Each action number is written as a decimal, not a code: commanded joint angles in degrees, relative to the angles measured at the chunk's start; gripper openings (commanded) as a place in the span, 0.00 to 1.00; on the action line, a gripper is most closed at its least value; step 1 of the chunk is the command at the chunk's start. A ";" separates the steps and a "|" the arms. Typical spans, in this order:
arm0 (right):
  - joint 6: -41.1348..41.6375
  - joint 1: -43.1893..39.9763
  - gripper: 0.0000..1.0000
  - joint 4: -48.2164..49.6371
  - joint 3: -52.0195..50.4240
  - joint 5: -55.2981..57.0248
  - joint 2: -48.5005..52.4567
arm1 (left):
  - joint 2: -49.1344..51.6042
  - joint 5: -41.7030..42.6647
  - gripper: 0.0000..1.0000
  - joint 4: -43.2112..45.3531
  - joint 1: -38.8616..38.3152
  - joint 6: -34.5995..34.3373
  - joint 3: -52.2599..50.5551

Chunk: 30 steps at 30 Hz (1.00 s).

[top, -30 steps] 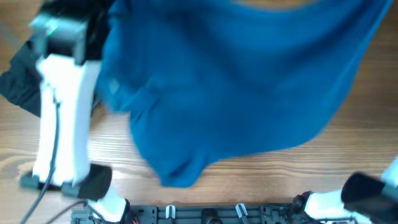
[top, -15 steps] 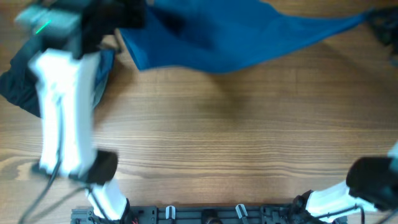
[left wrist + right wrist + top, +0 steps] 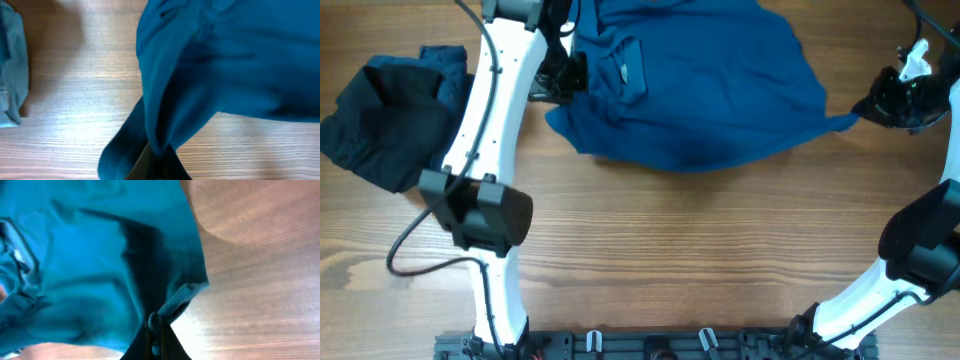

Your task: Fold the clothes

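Overhead | left gripper (image 3: 576,73), right gripper (image 3: 866,108) clamp blue top (image 3: 710,90) | dark clothes (image 3: 380,125) apart

The top of the blue shirt (image 3: 700,90) runs off the overhead view's upper edge. My left gripper (image 3: 156,160) is visible at the shirt fold it pinches. My right gripper (image 3: 159,337), pinching a corner, is near the right edge. Another cloth (image 3: 10,75) is cropped at left.

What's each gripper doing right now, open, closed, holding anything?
Left gripper: closed, pinching a fold of the blue shirt.
Right gripper: closed, pinching the blue shirt's edge on the opposite side.
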 commanded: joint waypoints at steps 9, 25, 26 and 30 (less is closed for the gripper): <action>4.59 -0.76 0.04 1.60 2.73 -1.53 -32.06 | -36.65 -9.75 0.04 0.57 0.28 -1.22 0.98; 17.29 -0.35 0.04 15.30 2.78 -8.39 -31.95 | -43.36 -25.77 0.04 18.40 0.35 3.32 0.81; 18.58 0.24 0.04 19.52 2.78 -10.05 -28.63 | -38.66 -24.90 0.04 23.58 0.42 6.27 0.81; 30.77 0.52 0.04 50.56 2.97 -18.47 -16.20 | -22.73 -24.22 0.04 52.24 0.94 19.19 3.50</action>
